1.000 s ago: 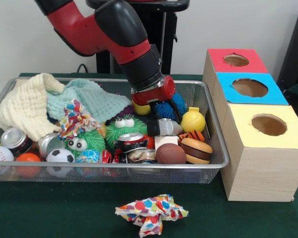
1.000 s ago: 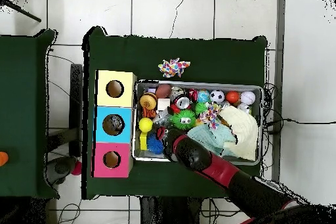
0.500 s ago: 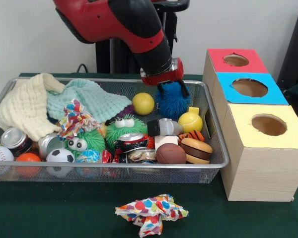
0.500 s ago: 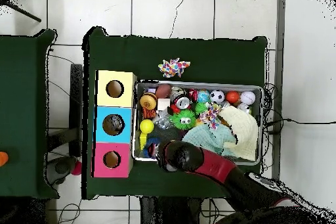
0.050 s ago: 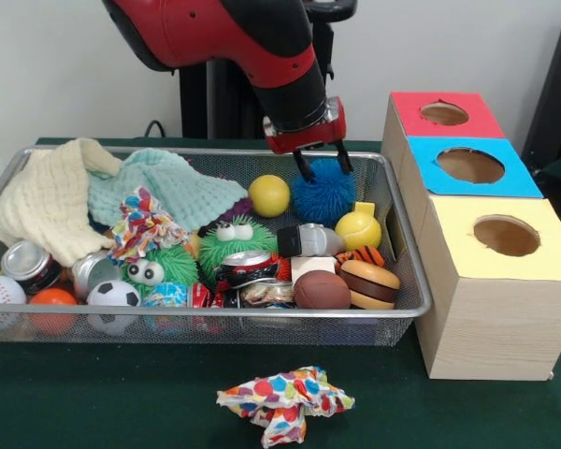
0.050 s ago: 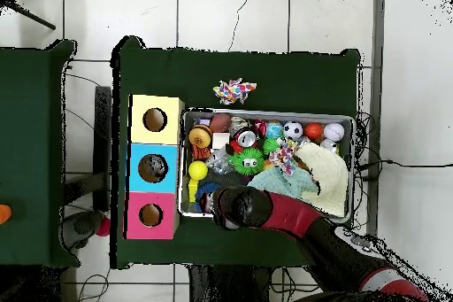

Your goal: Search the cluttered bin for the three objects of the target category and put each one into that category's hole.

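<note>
The tool (image 5: 322, 168) of the red and black arm (image 5: 252, 42) is open over the blue spiky rubber ball (image 5: 323, 193); its two dark fingers (image 5: 304, 169) press into the top of the ball. Compared with half a second ago, the tool stands a little higher and the blue ball still lies among the other toys, at the far side of the wire mesh bin (image 5: 407, 281). One second ago the tool was low inside the bin and hid the plain yellow ball (image 5: 269, 195); now this yellow ball is free, at 9 o'clock from the blue one. The yellow ball with a small cap (image 5: 363, 228) lies at 5 o'clock from the blue ball. The wooden box with red, blue and yellow tops (image 5: 486, 243) stands at 3 o'clock from the bin on the green desk (image 5: 93, 402). In the overhead view the arm covers the blue ball almost fully.
</note>
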### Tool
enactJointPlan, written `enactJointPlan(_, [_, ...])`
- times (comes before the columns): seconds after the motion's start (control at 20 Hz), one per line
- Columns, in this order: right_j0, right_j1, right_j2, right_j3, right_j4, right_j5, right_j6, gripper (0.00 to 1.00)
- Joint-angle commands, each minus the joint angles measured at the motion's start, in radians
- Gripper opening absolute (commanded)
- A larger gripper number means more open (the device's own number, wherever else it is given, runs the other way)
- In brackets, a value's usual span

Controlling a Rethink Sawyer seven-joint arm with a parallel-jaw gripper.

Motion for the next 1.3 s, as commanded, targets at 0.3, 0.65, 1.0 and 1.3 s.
enactJointPlan(0.3, [0.023,0.030,-0.057,-0.117,-0.128,-0.021,0.029,1.00])
enactJointPlan(0.65, [0.022,0.035,-0.050,-0.131,-0.162,-0.160,0.079,1.00])
enactJointPlan(1.0, [0.016,0.027,-0.046,-0.125,-0.149,-0.183,0.092,1.00])
enactJointPlan(1.3, [0.027,0.026,-0.063,-0.120,-0.172,-0.356,0.139,0.00])
